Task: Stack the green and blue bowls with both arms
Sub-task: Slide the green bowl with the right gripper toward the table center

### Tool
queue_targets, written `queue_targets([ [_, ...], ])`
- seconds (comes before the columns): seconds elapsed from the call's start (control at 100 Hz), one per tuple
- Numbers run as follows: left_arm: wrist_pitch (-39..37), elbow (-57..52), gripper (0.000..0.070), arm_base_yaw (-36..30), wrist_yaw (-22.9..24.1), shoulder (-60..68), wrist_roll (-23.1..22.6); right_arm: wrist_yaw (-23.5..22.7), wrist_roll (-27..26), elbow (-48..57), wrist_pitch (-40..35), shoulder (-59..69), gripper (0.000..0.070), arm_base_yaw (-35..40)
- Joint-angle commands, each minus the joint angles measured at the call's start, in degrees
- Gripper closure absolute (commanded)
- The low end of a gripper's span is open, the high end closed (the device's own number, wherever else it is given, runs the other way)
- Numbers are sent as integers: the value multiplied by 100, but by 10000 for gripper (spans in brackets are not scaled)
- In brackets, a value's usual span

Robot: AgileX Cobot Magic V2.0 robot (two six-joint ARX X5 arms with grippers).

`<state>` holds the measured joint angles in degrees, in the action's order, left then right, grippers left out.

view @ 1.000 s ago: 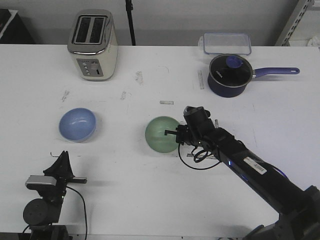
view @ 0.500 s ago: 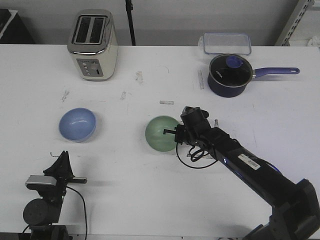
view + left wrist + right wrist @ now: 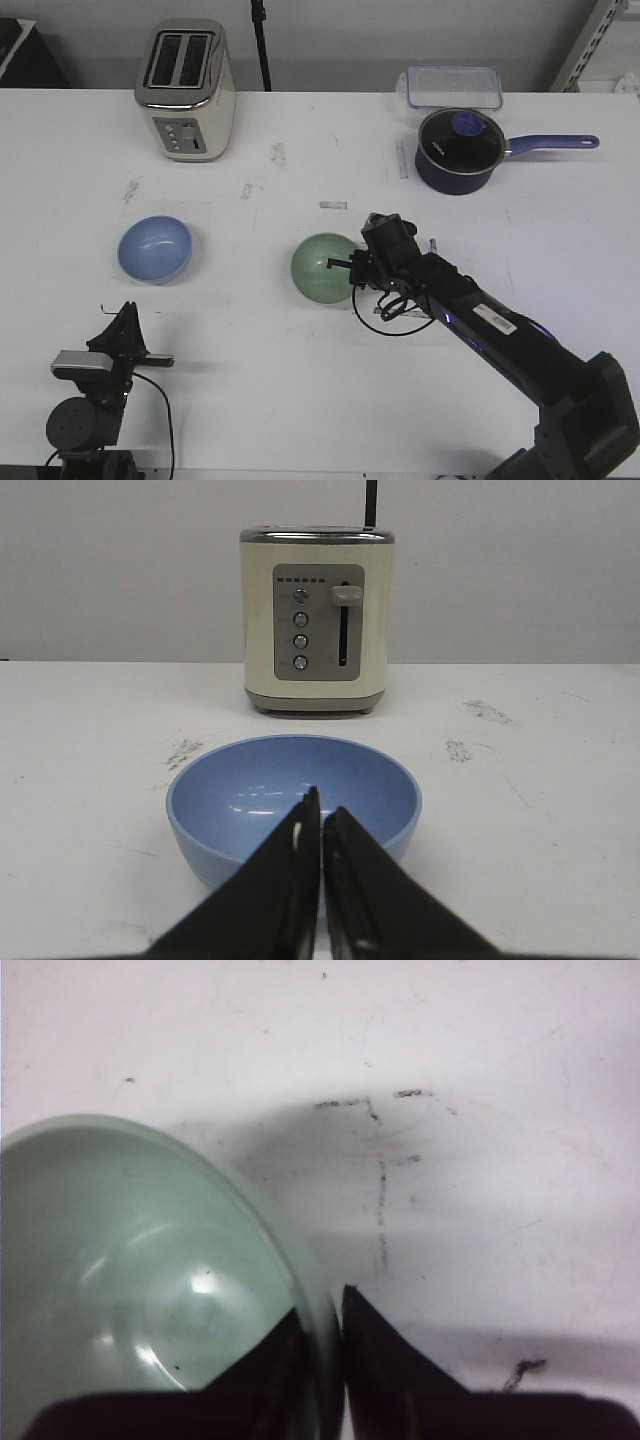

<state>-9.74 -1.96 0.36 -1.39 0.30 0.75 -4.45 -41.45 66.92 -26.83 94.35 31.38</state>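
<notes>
The pale green bowl [image 3: 324, 268] stands upright in the middle of the table. My right gripper [image 3: 352, 268] is shut on its right rim, one finger inside and one outside, as the right wrist view shows with the green bowl [image 3: 150, 1270] and right gripper [image 3: 322, 1305]. The blue bowl [image 3: 155, 248] rests upright at the left, untouched. My left gripper [image 3: 128, 322] stays raised near the front edge, short of the blue bowl [image 3: 293, 798]; in the left wrist view the left gripper [image 3: 320, 815] is shut with nothing between its fingers.
A cream toaster [image 3: 186, 90] stands at the back left. A dark navy saucepan [image 3: 460, 148] with a glass lid and a clear plastic box [image 3: 453, 86] are at the back right. A loop of black cable [image 3: 390, 312] hangs under the right wrist.
The right arm has shifted slightly; the green bowl has barely moved. The left arm and blue bowl are unchanged.
</notes>
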Motion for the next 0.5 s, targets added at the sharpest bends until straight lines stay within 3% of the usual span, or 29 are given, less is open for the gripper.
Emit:
queue_targets([
  [0.0,-66,127,698,4,13,-11,-50,-2,-55,55,13,142,677,15],
  [0.07,-66,127,698,4,11,-11,-50,-4,-57,55,-7,151,627,15],
  [0.21,-66,127,698,4,13,-11,-50,11,-61,55,-20,151,390,9],
  [0.49,-66,127,698,4,13,-11,-50,44,-48,63,85,70,311,4],
])
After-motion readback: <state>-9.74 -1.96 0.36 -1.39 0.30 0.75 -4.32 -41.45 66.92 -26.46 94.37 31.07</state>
